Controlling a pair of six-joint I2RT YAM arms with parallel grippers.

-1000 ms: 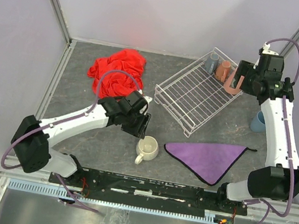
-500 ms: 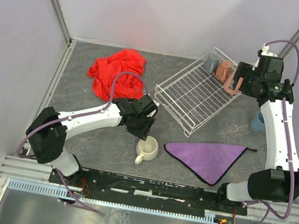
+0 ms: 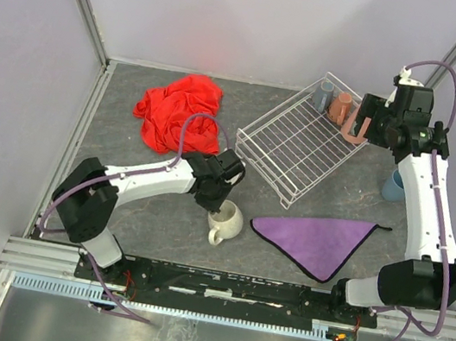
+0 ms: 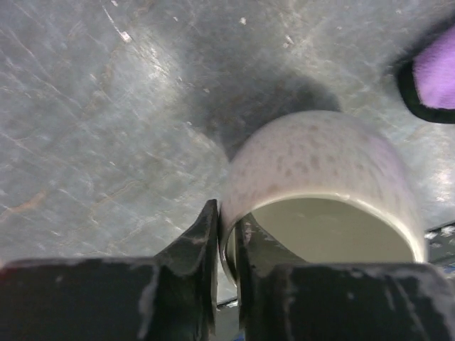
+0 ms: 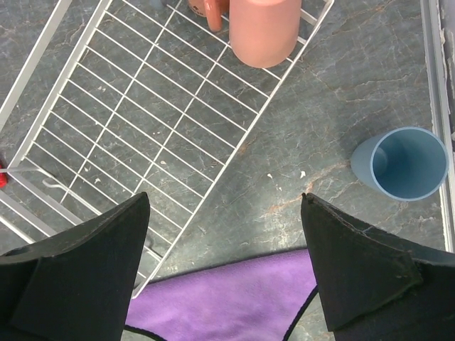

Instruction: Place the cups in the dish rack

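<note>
Two fingers (image 4: pixel 192 241) of the left gripper (image 4: pixel 226 213) pinch the wall of a cream speckled ceramic mug (image 4: pixel 313 153) by the bench's (image 3: pixel 356 188) near edge, a rim grip for lifting it to the white wire dish rack (image 3: pixel 294 142). The right gripper (image 5: pixel 225 197) hangs wide, empty, over the rack's right edge, near a salmon-pink tumbler (image 5: pixel 263 28) lying inside. A light-blue cup (image 5: pixel 402 162) and purple cloth (image 3: pixel 317 238) sit clear, seemingly no obstacle.

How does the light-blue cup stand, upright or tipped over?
Upright: the light-blue cup stands on its base, open mouth facing up.
</note>
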